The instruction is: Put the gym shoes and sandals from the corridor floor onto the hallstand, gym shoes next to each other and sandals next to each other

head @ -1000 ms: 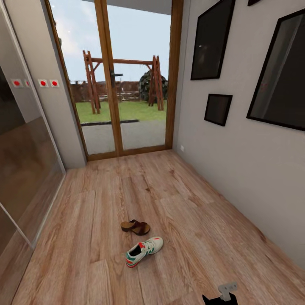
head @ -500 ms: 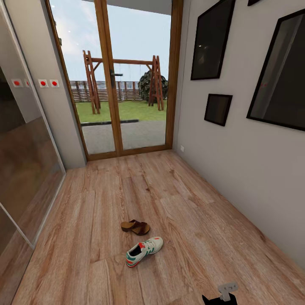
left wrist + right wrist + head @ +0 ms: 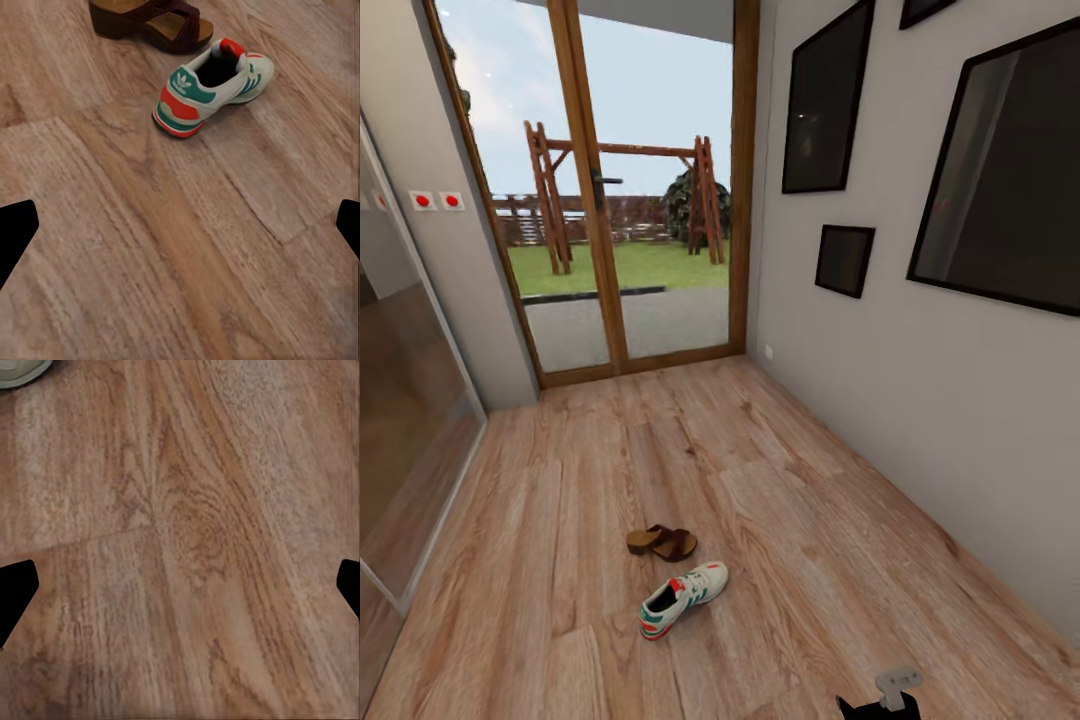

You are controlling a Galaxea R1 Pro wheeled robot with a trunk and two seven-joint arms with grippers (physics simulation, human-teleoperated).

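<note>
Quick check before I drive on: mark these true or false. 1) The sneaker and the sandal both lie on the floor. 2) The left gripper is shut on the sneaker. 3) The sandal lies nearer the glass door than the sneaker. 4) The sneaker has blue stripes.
1) True: the sneaker and the sandal both rest on the floor.
2) False: the left gripper is open and holds nothing; the sneaker lies beyond it.
3) True: the sandal lies on the glass door side of the sneaker.
4) False: its side stripes are green.
</note>
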